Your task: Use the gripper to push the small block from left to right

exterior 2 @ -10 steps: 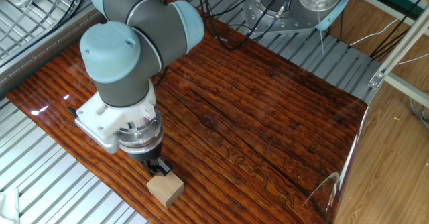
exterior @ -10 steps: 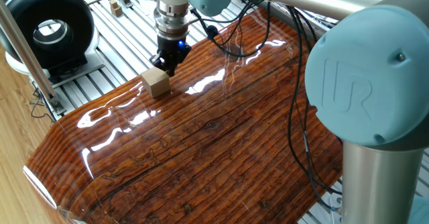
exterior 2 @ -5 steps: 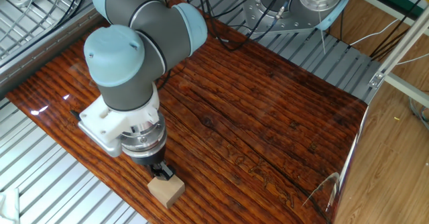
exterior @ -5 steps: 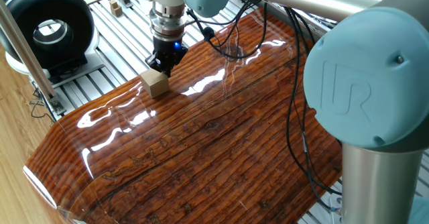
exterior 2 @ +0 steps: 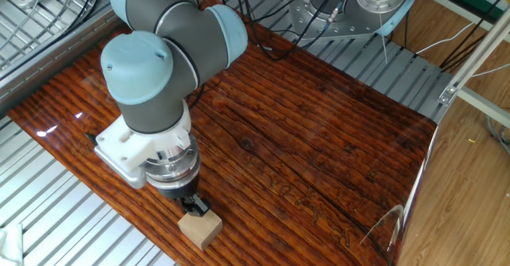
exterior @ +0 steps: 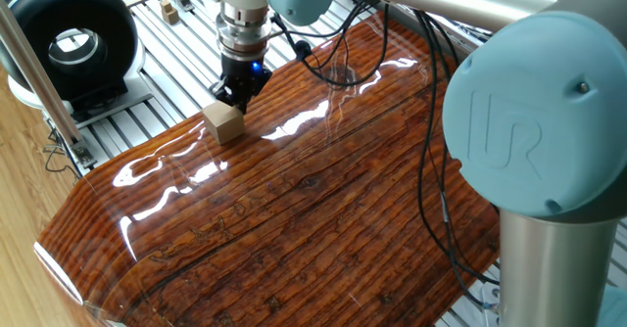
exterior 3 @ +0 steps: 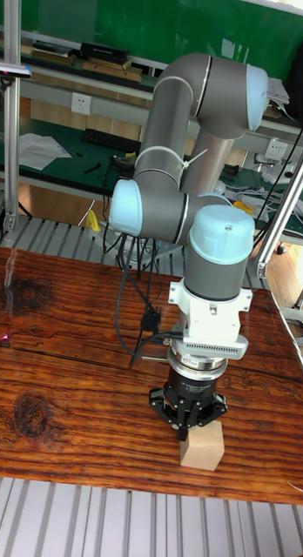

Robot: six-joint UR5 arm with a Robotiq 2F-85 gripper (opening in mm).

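Note:
The small block (exterior: pixel 224 124) is a plain tan wooden cube near the edge of the glossy wooden tabletop (exterior: pixel 323 210). It also shows as the block (exterior 2: pixel 200 228) and the block (exterior 3: pixel 201 448) in the other views. My gripper (exterior: pixel 237 97) is a black claw under a silver wrist with a blue light. Its fingers look closed together, and the tips press against the block's side. In the other fixed view the gripper (exterior 2: pixel 193 208) sits right at the block's upper edge. In the tall view the gripper (exterior 3: pixel 190 425) hangs just behind the block's top.
A ribbed metal bench (exterior: pixel 118 121) surrounds the board. A black round device (exterior: pixel 73 38) stands at the back left, with a tiny tan wooden piece (exterior: pixel 169 12) beyond it. Black cables (exterior: pixel 431 121) trail over the board. The arm's big pale blue joint (exterior: pixel 534 102) fills the right foreground.
The gripper has shifted a little toward the board's edge, and the block has slid slightly that way with it.

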